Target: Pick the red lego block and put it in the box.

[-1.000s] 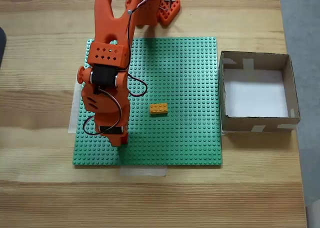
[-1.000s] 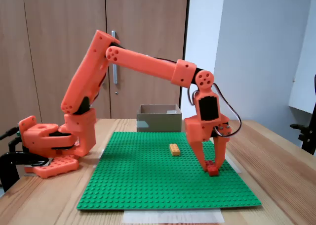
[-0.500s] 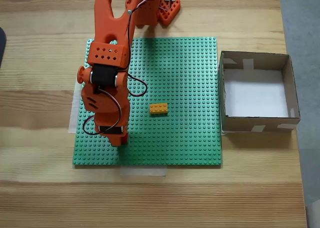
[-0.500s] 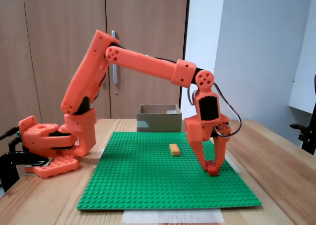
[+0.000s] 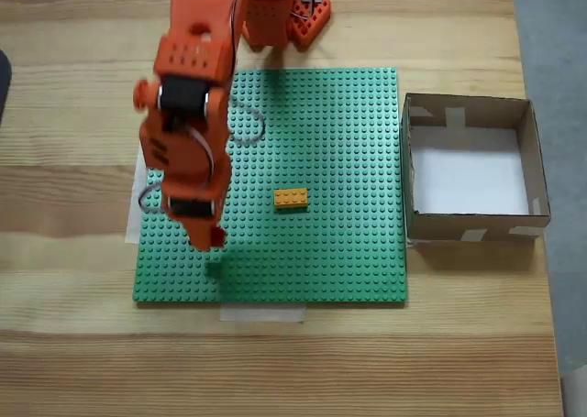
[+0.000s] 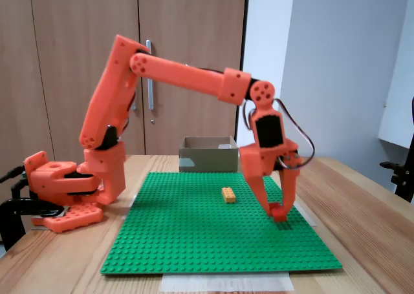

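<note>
The red lego block (image 6: pixel 279 210) hangs a little above the green baseplate (image 6: pixel 194 236), pinched at the tips of my orange gripper (image 6: pixel 278 209), which is shut on it. In the top-down fixed view the gripper (image 5: pixel 210 237) points down over the plate's left part, with a bit of the red block (image 5: pixel 216 238) showing at its tip and a shadow just below on the plate (image 5: pixel 348 142). The box (image 5: pixel 468 223), brown cardboard with a white floor, stands right of the plate; in the side fixed view the box (image 6: pixel 208 158) is at the plate's far end.
A yellow-orange brick (image 5: pixel 291 198) lies near the plate's middle, between gripper and box; it also shows in the side view (image 6: pixel 228 195). The arm's base (image 5: pixel 284 14) sits at the table's top edge. Bare wood table surrounds the plate.
The arm has risen and the gripper has lifted the red block off the baseplate; in the top-down view the gripper has shifted slightly up and left. The yellow brick and the box stayed put.
</note>
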